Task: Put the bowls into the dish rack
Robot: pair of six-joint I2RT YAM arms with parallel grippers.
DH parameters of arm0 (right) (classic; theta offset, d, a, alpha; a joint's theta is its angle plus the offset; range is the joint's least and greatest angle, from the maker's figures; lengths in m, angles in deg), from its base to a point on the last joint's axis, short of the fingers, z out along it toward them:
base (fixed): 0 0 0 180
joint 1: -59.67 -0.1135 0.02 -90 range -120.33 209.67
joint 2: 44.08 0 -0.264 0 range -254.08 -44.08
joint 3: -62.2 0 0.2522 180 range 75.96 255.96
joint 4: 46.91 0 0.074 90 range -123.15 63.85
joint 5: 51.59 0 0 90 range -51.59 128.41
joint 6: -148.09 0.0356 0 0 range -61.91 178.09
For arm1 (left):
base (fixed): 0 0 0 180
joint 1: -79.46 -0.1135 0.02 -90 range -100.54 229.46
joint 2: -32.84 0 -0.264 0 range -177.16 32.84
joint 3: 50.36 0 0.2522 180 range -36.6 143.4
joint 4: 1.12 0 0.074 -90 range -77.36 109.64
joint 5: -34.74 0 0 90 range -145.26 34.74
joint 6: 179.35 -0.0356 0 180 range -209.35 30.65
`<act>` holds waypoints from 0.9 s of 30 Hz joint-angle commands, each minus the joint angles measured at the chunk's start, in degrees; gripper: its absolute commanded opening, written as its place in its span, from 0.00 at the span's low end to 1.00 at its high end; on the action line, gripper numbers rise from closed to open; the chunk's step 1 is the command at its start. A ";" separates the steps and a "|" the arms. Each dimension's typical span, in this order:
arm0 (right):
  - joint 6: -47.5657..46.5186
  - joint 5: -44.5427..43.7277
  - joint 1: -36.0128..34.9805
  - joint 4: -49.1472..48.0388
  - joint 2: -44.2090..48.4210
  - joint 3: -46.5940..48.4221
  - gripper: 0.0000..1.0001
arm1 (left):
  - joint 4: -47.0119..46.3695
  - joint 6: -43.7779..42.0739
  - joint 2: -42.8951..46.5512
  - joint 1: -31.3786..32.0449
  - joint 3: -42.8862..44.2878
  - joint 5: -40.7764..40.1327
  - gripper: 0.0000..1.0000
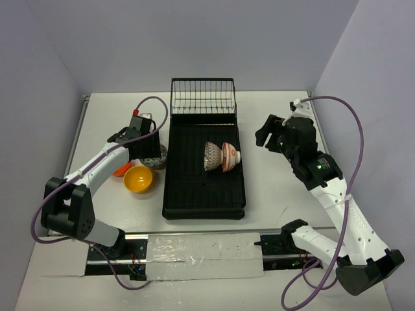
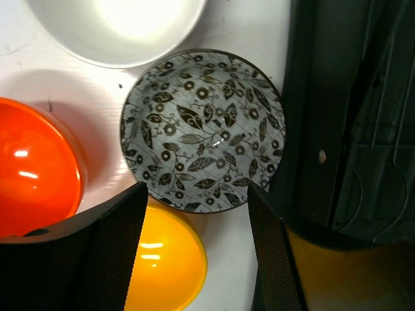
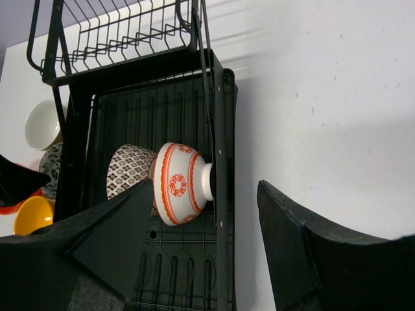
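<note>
My left gripper (image 2: 194, 249) hangs open above the grey leaf-patterned bowl (image 2: 202, 129), whose near rim lies just off the fingertips; nothing is held. Round it stand a white bowl (image 2: 117, 26), a red-orange bowl (image 2: 32, 175) and a yellow-orange bowl (image 2: 162, 259). From above, the left gripper (image 1: 144, 139) covers most of the grey bowl (image 1: 159, 155), beside the yellow-orange bowl (image 1: 138, 179). The black dish rack (image 1: 204, 197) holds two bowls on their sides: a brown-patterned one (image 1: 212, 156) and a red-on-white one (image 1: 229, 156). My right gripper (image 1: 272, 137) is open and empty, right of the rack.
The upright wire basket (image 1: 202, 97) stands at the rack's far end. The rack's raised black edge (image 2: 305, 129) runs close to the right of the grey bowl. The red-orange bowl (image 1: 120, 171) is half hidden under the left arm. Grey walls close in the table.
</note>
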 commanded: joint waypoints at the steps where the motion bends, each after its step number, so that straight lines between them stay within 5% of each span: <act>1: -0.53 -0.20 -0.37 -2.27 0.13 0.06 0.73 | -1.69 -2.96 1.14 0.09 -0.22 3.86 0.68; 7: -0.53 0.15 -0.37 -2.27 -0.40 0.06 0.73 | -3.01 -5.96 3.96 0.09 -1.98 7.11 0.73; 17: -0.62 0.94 -0.37 -2.45 -0.22 -0.03 0.73 | -2.92 -10.44 3.61 0.27 -2.33 13.44 0.61; 27: -0.62 1.12 -0.54 -2.27 -0.58 0.06 0.73 | -2.57 -12.73 2.21 3.25 -3.30 11.42 0.63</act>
